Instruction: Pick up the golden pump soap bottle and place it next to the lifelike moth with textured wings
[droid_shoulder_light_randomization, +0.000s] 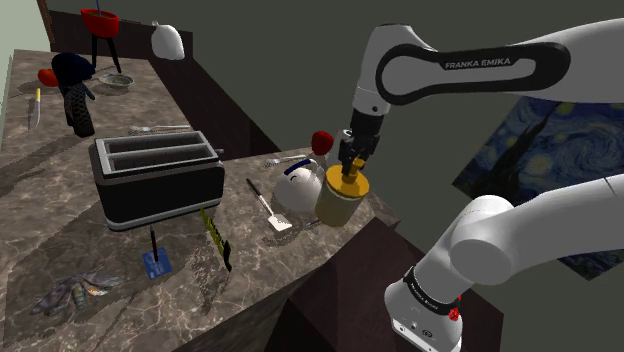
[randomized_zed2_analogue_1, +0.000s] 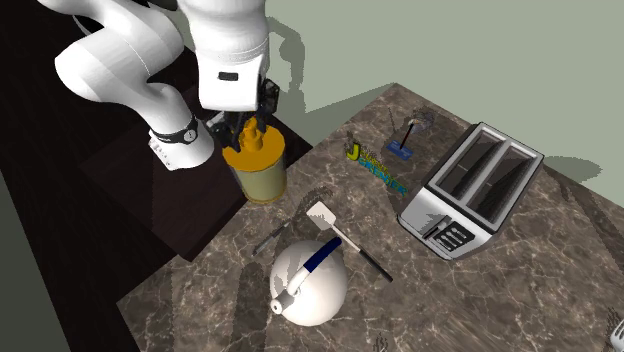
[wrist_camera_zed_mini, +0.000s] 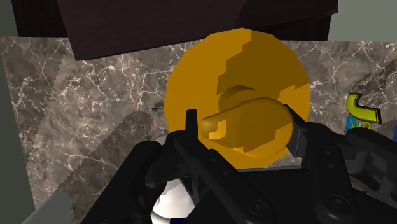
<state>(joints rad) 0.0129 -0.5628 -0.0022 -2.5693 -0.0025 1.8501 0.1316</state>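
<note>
The dark veined marble bench (droid_shoulder_light_randomization: 55, 215) had the pale yellow cylindrical soap bottle with golden pump (droid_shoulder_light_randomization: 340, 200) near its edge, with the black two-finger end effector (wrist_camera_zed_mini: 243, 124) pinched on the pump head. Best bet looked like a straight, upright lift toward the grey textured-wing moth (droid_shoulder_light_randomization: 72, 291), well apart.

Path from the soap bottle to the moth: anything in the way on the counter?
Yes. Between soap bottle and moth lie a spatula, a yellow-green knife-like tool and a small blue item. White kettle and toaster flank that line. Lifting over should likely clear them.
</note>
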